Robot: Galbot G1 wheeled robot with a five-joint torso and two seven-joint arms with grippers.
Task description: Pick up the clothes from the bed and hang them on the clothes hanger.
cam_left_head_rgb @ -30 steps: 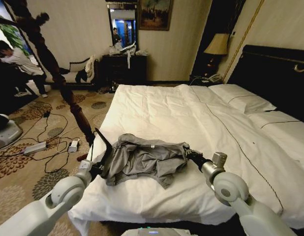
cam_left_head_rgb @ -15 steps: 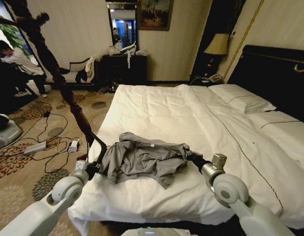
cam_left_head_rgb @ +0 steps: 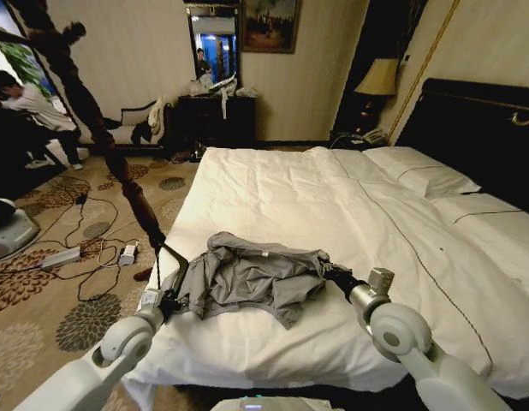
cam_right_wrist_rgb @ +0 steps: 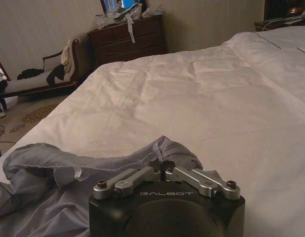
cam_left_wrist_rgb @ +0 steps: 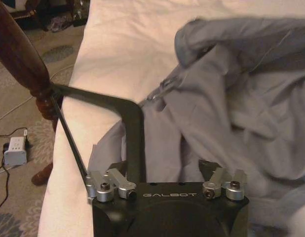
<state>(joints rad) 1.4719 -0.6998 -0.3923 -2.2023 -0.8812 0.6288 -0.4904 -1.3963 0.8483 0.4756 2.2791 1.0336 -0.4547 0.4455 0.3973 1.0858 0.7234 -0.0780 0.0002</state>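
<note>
Lower now, the left end effector [cam_left_head_rgb: 164, 300] releases the hanger [cam_left_head_rgb: 173, 267] against the shirt [cam_left_head_rgb: 252, 278]; the right end effector [cam_left_head_rgb: 329, 273] pinches that shirt on the bed [cam_left_head_rgb: 282, 184].

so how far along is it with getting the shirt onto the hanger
Early stage. The left gripper has released the black hanger, pushed against the grey shirt. The right gripper is shut on the shirt's opposite edge. The shirt lies crumpled on the bed, not on the hanger yet; threading and hanging remain.

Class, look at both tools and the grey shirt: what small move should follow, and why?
Probably slide the clothes hanger, released by the left tool, further into the clothes. Its hook already meets the cloth, while the right tool pinches the opposite edge on the bed.
</note>
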